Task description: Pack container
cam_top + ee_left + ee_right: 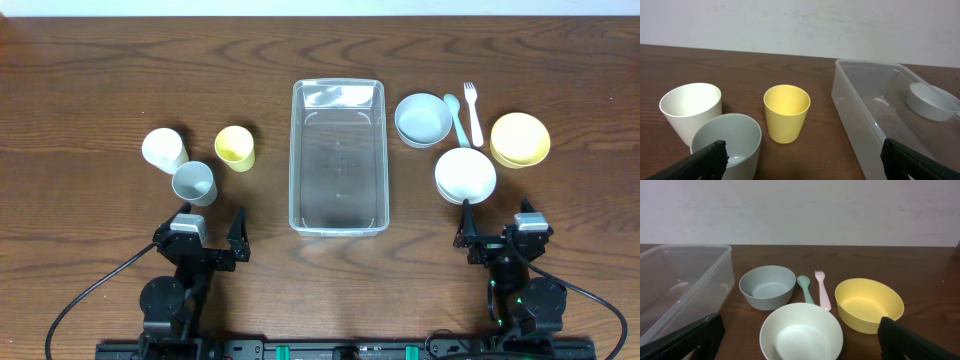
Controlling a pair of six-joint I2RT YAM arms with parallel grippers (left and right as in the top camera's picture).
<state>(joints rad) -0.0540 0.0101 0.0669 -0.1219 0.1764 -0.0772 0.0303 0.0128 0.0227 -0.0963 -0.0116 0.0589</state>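
The clear plastic container (338, 157) stands empty at the table's middle; it also shows in the left wrist view (880, 125) and right wrist view (680, 290). Left of it stand a white cup (164, 150), a grey cup (194, 183) and a yellow cup (235, 147). Right of it are a grey bowl (423, 119), a white bowl (465, 175), a yellow bowl (520, 139), a green spoon (457, 118) and a pink fork (473, 112). My left gripper (208, 235) is open and empty just in front of the grey cup (730, 142). My right gripper (497, 232) is open and empty just in front of the white bowl (801, 332).
The dark wooden table (100, 80) reaches to a pale wall at the back. Black cables run from both grippers towards the near edge.
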